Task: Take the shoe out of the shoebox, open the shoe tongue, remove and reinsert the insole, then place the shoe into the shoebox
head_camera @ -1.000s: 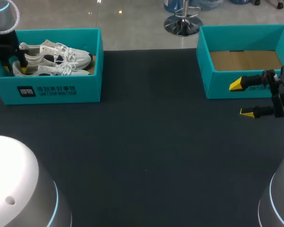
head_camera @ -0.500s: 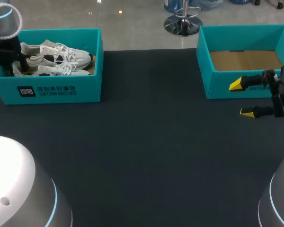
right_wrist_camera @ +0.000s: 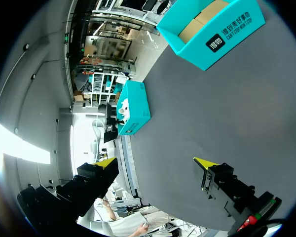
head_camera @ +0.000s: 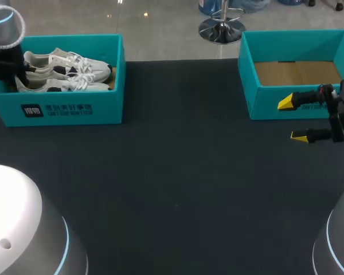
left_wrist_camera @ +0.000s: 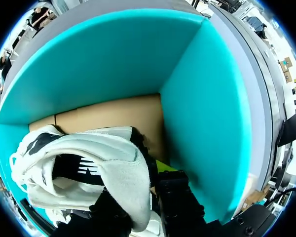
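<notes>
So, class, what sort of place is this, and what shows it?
Probably a robotics lab bench: a dark table, a teal shoebox holding white sneakers, an empty shoebox, and the yellow-tipped right end effector open near it.

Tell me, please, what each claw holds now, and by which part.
The left claw is shut on a white shoe inside the shoebox, gripping it at the heel. The right claw is open and holds nothing.

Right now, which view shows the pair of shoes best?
Head view: both shoes show nearly whole in the left shoebox. Left wrist view shows one heel close up; right wrist view, a distant speck.
</notes>
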Motion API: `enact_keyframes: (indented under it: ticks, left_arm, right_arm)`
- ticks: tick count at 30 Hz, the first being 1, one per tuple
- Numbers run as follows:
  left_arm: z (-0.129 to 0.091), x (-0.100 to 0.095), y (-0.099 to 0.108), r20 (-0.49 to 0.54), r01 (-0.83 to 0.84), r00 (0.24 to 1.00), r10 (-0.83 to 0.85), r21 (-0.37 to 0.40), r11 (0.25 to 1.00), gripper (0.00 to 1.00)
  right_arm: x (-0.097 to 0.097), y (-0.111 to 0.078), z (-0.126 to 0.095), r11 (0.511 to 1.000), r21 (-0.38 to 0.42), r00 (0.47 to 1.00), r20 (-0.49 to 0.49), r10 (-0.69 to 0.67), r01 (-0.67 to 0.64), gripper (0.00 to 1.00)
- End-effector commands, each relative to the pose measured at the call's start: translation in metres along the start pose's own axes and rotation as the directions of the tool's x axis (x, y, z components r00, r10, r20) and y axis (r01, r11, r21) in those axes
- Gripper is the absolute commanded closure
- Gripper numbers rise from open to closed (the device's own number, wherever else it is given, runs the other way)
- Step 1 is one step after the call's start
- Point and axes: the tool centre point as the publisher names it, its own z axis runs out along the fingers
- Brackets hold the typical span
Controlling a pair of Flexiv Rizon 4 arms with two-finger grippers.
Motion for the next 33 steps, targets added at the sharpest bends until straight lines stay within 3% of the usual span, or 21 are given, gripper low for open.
enact_keyframes:
  ticks: [1, 7, 21, 27, 33]
  left_arm:
    - [-0.010, 0.001, -0.001, -0.002, -0.008, 1.000, 0.008, 0.002, 1.000, 1.00]
    - [-0.037, 0.002, -0.009, 0.012, -0.023, 1.000, 0.023, 0.021, 1.000, 1.00]
    - [-0.135, -0.009, -0.033, -0.014, 0.012, 1.000, -0.012, -0.034, 0.999, 1.00]
    - [-0.162, -0.010, -0.037, 0.000, 0.065, 0.998, -0.065, -0.033, 0.997, 1.00]
    - [-0.173, -0.013, -0.041, 0.009, 0.088, 0.996, -0.087, -0.031, 0.996, 1.00]
  right_arm:
    - [0.000, -0.001, 0.000, 1.000, -0.003, 1.000, 0.003, 0.001, -0.001, 0.00]
    - [0.000, -0.001, 0.000, 1.000, -0.003, 1.000, 0.003, 0.001, -0.001, 0.00]
    - [0.000, -0.001, 0.000, 1.000, -0.003, 1.000, 0.003, 0.001, -0.001, 0.00]
    - [0.000, -0.001, 0.000, 1.000, -0.003, 1.000, 0.003, 0.001, -0.001, 0.00]
    - [0.000, -0.001, 0.000, 1.000, -0.003, 1.000, 0.003, 0.001, -0.001, 0.00]
